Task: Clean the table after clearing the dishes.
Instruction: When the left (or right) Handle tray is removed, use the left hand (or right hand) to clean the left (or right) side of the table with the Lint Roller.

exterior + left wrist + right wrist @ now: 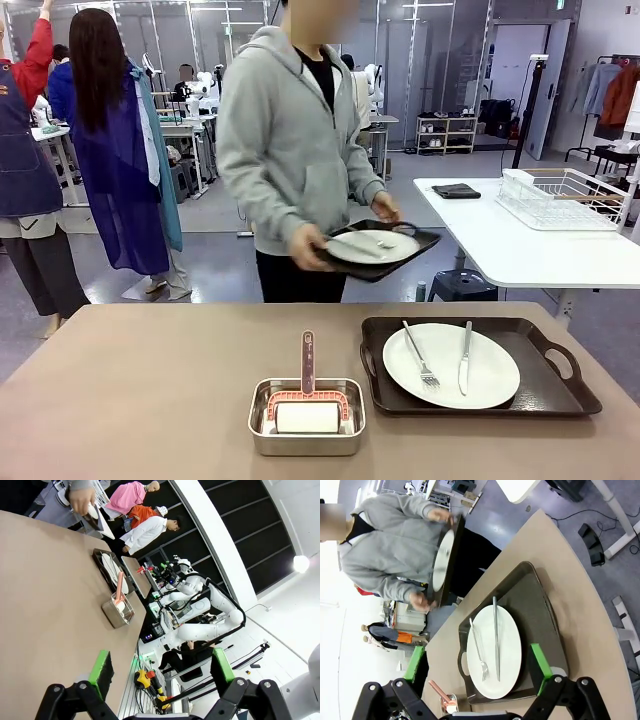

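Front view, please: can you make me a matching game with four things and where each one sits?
Things:
1 steel pan
2 wire rack
3 near plate
4 far plate

Places:
a on the white table
b on the dark tray in the person's hands
c straight on the taupe table
d on the other dark tray, which lies on the taupe table

Pairs: 1-c, 2-a, 3-d, 4-b

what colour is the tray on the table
Dark brown; the tray shows best in the front view.
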